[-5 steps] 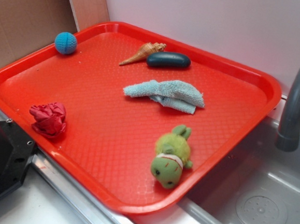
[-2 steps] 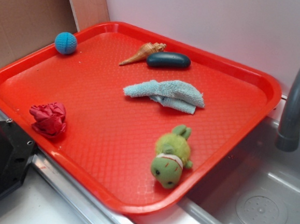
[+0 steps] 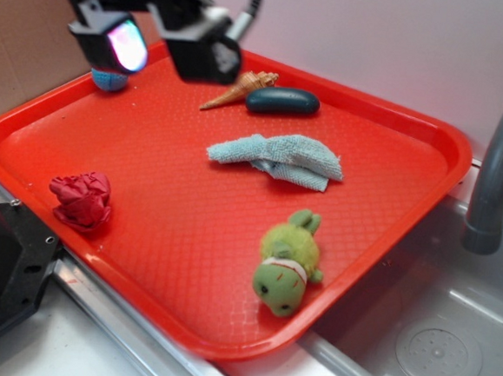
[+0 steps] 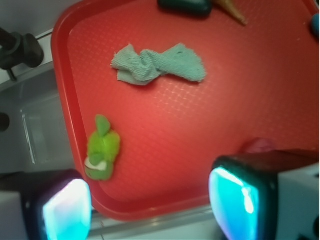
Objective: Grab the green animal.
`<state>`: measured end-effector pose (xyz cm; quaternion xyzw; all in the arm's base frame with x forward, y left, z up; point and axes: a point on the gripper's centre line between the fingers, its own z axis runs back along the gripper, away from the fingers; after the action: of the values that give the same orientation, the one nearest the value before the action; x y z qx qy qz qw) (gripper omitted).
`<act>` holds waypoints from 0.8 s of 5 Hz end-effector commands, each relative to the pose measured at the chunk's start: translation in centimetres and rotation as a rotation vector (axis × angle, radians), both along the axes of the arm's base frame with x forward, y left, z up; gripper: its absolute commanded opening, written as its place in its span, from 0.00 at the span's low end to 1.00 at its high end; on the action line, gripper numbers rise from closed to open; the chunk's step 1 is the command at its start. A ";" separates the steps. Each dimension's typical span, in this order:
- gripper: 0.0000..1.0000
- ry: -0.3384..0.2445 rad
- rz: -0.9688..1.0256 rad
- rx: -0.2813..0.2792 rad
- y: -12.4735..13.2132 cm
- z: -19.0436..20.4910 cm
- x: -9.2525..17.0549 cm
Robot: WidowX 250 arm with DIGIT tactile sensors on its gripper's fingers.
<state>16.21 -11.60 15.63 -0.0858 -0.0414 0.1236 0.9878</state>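
Note:
The green animal [image 3: 287,262], a small fuzzy yellow-green plush with a white-and-red neck band, lies near the front right edge of the red tray [image 3: 396,121]. In the wrist view the green animal [image 4: 102,149] shows at the lower left. My gripper [image 3: 162,50] hangs high over the tray's front left part, well away from the plush. Its jaws stand wide apart and hold nothing. Both fingertips [image 4: 67,210] glow pale blue at the bottom of the wrist view, where the gripper [image 4: 150,205] frames the tray's edge.
A pale teal cloth [image 3: 277,158] lies mid-tray. A dark green oval [image 3: 283,101] and a seashell [image 3: 239,89] sit at the back, a blue ball [image 3: 109,79] at the far left, a crumpled red cloth [image 3: 82,199] at the front left. A sink [image 3: 440,342] and faucet [image 3: 501,173] stand at the right.
My gripper has come into the exterior view at the top left, above the tray's front left part, partly covering the blue ball. Nothing on the tray has moved.

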 end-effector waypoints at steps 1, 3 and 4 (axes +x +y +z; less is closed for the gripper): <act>1.00 -0.046 -0.103 -0.004 -1.0 0.0 1.6; 1.00 -0.046 -0.103 -0.004 -1.0 0.0 1.6; 1.00 0.054 -0.113 -0.034 -3.2 -3.9 2.8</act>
<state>18.36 -14.27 10.21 -0.0810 0.0134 0.0826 0.9932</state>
